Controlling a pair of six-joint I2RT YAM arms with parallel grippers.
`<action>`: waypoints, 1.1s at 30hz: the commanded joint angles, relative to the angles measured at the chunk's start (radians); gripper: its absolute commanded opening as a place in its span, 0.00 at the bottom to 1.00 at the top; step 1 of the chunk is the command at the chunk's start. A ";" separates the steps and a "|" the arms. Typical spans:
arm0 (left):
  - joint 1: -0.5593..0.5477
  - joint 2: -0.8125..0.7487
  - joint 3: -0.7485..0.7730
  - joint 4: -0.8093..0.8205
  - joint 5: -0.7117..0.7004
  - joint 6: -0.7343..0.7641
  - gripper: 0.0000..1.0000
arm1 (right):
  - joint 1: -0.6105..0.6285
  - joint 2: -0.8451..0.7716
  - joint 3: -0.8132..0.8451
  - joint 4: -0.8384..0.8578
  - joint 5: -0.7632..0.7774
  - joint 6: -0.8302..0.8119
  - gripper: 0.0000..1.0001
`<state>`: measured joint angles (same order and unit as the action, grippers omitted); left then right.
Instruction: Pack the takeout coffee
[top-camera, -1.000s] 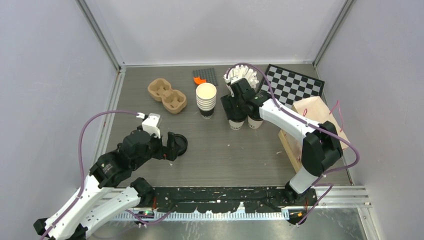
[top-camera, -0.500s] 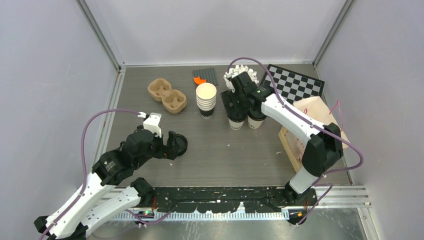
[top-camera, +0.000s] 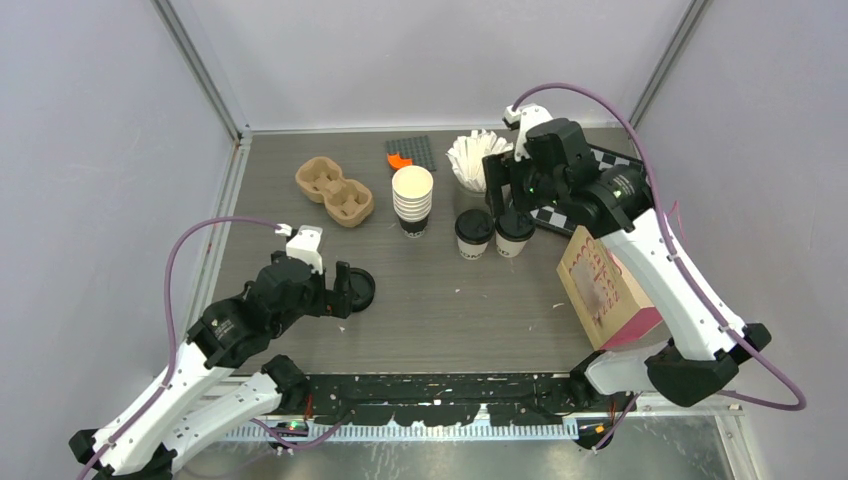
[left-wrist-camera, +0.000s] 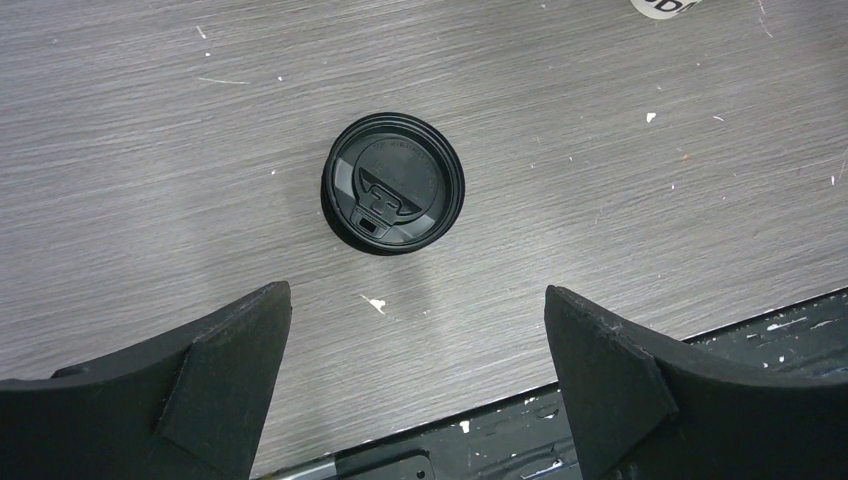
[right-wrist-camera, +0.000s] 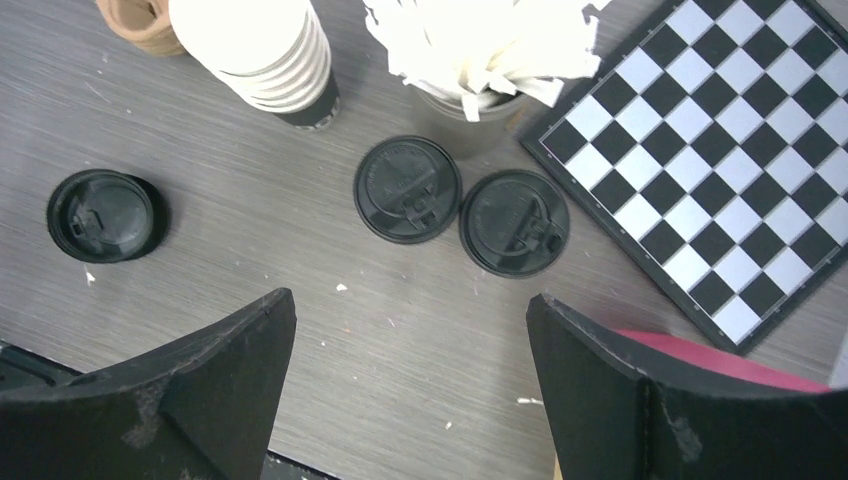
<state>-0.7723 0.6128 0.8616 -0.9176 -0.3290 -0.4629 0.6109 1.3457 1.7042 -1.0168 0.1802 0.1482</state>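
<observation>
Two takeout coffee cups, cream with black lids, stand side by side mid-table: the left cup (top-camera: 473, 232) and the right cup (top-camera: 514, 234). The right wrist view shows their lids from above, the left one (right-wrist-camera: 407, 189) and the right one (right-wrist-camera: 514, 222). My right gripper (top-camera: 506, 195) hangs open and empty above and just behind them, its gap (right-wrist-camera: 408, 302) over bare table nearer than the cups. My left gripper (top-camera: 341, 291) is open and empty beside a loose black lid stack (top-camera: 359, 288), which lies ahead of its fingers (left-wrist-camera: 392, 183).
A brown two-hole cup carrier (top-camera: 334, 190) lies at the back left. A stack of lidless cups (top-camera: 412, 200) stands left of the coffees, with a cup of white paper-wrapped sticks (top-camera: 477, 158) behind them. A checkerboard (right-wrist-camera: 720, 150) lies at the back right, and a pink-brown bag (top-camera: 606, 287) at the right.
My right gripper has risen and drawn back to the right from over the two lidded cups, which now stand uncovered. The left arm has barely moved.
</observation>
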 joint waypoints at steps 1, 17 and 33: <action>-0.004 -0.016 0.013 0.021 -0.001 0.011 1.00 | -0.007 -0.008 0.043 -0.116 0.064 -0.020 0.89; -0.004 -0.054 0.005 0.036 0.051 0.023 1.00 | -0.091 0.011 0.177 -0.288 0.238 -0.096 0.91; 0.012 -0.038 0.007 0.040 0.053 0.023 1.00 | -0.106 -0.133 -0.005 -0.165 0.051 -0.068 0.91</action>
<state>-0.7719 0.5766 0.8616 -0.9165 -0.2832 -0.4580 0.5072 1.3052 1.7386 -1.2335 0.2932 0.0883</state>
